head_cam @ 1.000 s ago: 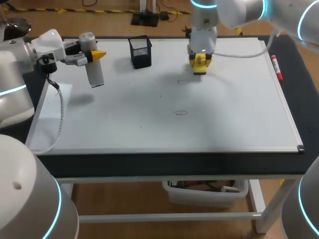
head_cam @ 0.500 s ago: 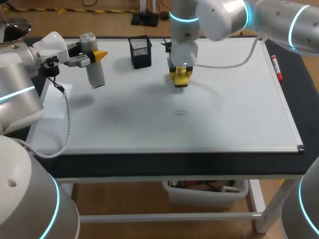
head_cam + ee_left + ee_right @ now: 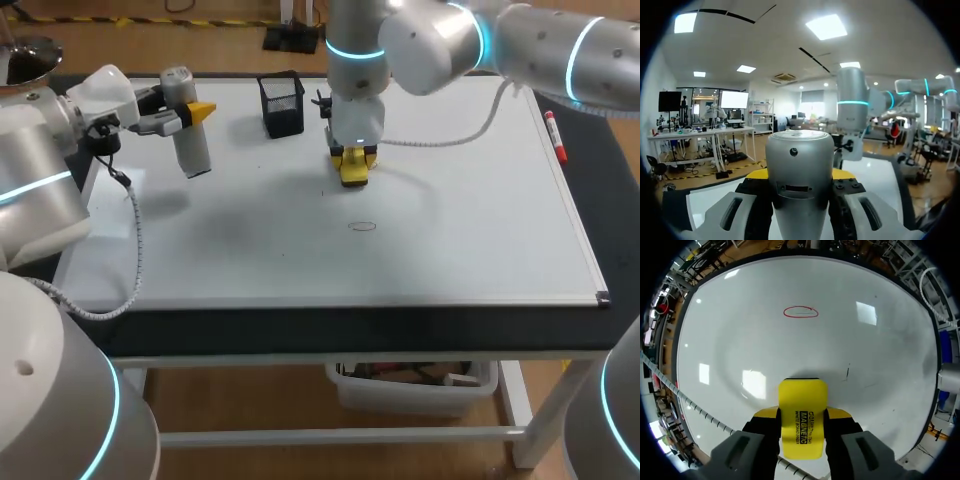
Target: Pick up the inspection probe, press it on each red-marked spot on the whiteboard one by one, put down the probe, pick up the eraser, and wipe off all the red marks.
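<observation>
At mid-board the right gripper (image 3: 353,168) clamps the eraser (image 3: 802,407), one red mark (image 3: 362,226) nearer amid open whiteboard (image 3: 480,230); far left, the left gripper (image 3: 190,110) clamps the probe (image 3: 191,148).

Head view: high off whiteboard's (image 3: 460,250) near edge, looking down on all of it. Left wrist: over whiteboard's far left, level across it, past probe (image 3: 799,165). Right wrist: close above whiteboard, facing down past eraser (image 3: 802,415); red ring (image 3: 800,312) shared with head view.

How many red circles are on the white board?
1. The red circle is on the whiteboard, a little ahead of the yellow eraser. More could be hidden under the eraser.
</observation>
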Controlling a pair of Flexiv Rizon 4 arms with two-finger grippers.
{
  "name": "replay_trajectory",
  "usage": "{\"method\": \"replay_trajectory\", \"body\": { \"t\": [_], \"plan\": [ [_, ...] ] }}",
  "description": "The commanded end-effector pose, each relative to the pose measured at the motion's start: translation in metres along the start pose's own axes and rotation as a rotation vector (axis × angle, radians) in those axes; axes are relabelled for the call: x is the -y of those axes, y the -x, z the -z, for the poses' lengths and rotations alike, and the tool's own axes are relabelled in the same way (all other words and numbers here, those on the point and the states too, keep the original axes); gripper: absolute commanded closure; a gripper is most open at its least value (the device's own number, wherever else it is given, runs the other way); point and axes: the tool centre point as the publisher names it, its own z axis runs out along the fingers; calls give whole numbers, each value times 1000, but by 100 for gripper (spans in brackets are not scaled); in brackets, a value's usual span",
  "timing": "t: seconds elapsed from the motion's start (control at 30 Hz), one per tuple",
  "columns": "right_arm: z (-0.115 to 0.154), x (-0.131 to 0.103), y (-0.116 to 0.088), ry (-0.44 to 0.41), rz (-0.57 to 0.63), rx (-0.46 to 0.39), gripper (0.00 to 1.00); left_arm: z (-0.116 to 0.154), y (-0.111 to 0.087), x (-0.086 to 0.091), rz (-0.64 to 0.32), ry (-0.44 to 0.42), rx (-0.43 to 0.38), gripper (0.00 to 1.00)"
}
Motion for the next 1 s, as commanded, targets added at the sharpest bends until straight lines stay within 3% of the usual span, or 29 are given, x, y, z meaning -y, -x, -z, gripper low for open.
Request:
{"method": "replay_trajectory", "body": {
  "t": [0.03, 0.5, 1.0],
  "plan": [
    [-2, 3, -2, 8, -5, -3, 100, 0, -1, 0, -2, -4, 4, 100],
    [-8, 4, -22, 24, -62, -10, 100, 0, -1, 0, -2, -4, 4, 100],
    [-12, 8, -62, 35, -165, -27, 100, 0, -1, 0, -2, -4, 4, 100]
  ]
}}
